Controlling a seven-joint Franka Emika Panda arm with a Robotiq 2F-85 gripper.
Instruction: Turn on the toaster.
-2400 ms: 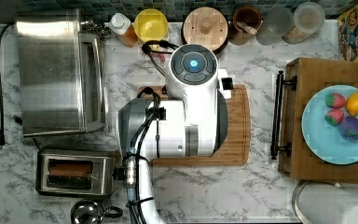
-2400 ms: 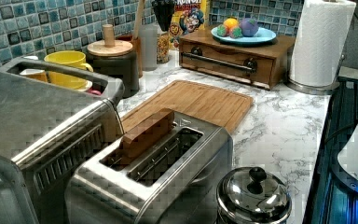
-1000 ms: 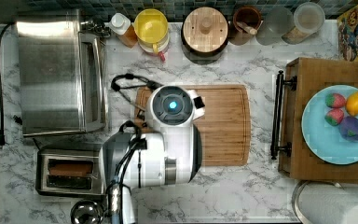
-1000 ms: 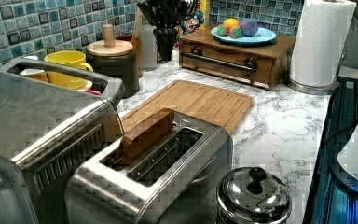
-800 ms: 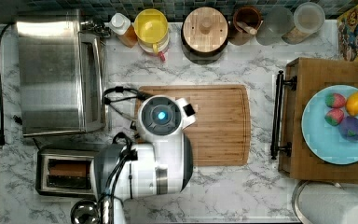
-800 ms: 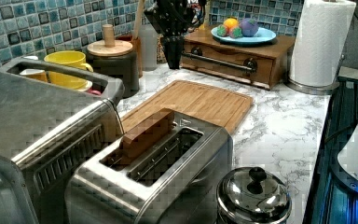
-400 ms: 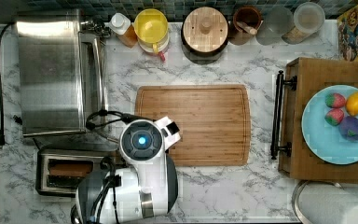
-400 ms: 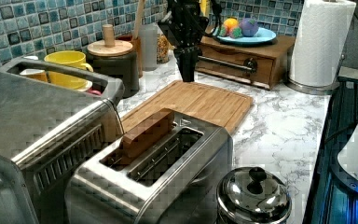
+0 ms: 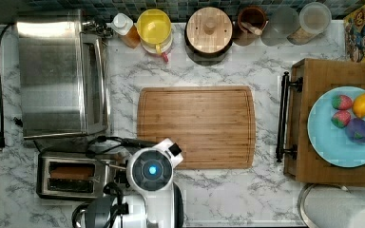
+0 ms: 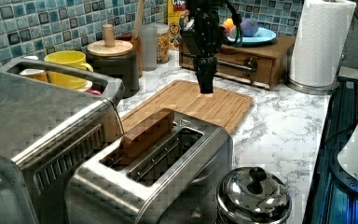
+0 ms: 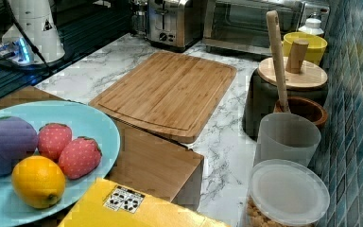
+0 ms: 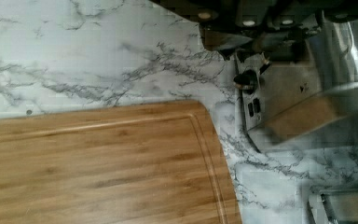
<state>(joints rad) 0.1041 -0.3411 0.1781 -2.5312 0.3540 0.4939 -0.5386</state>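
The arm [image 9: 150,173] has moved beside the toaster [image 9: 71,175].

White countertop [image 9: 266,190] with grey marbling; tan bamboo cutting board [image 9: 196,126] at centre. Beside the board: brushed-steel toaster [image 9: 71,175] holding 1 brown slice [image 9: 71,172], a yellow mug [image 9: 154,26], and a light-blue plate [image 9: 332,142].
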